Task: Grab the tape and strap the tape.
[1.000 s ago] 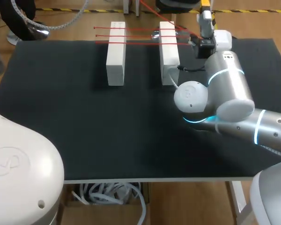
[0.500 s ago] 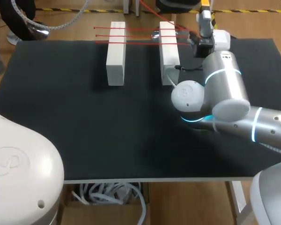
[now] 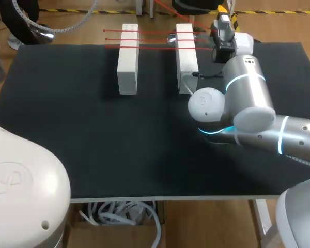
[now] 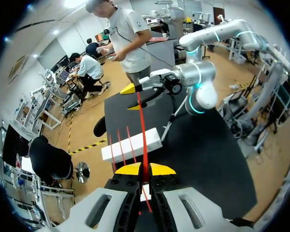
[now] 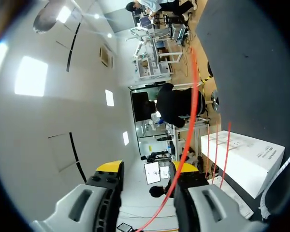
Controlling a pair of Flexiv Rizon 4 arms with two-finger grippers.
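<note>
1. Black matting covers the table (image 3: 93,150). Two long white rectangular blocks stand on it side by side toward the far edge: the left white block (image 3: 128,57) and the right white block (image 3: 186,57).
2. Thin red tape (image 3: 155,40) runs in three strands across the far ends of both blocks. It lies on their tops and spans the gap between them.
3. More red strands slant away from the far end of the right white block, out past the table's far edge.
4. The right arm (image 3: 248,103) comes in from the right side and bends toward the far edge. Its right gripper (image 3: 220,23) hangs just to the right of the far end of the right white block, near the tape.
5. In the right wrist view the fingers stand wide apart. One red strand passes between them, close along the inner side of one finger (image 5: 182,166). The other finger is clear of the strand, so nothing is clamped.
6. The left gripper (image 4: 145,169) shows in its own wrist view with its yellow tips drawn almost together and the red tape pinched between them.
7. From that pinch the strand runs straight ahead over a white block to the right gripper and passes between its yellow tips.
8. The left arm (image 3: 20,186) shows in the head view only as a white housing at the near left corner.
</note>
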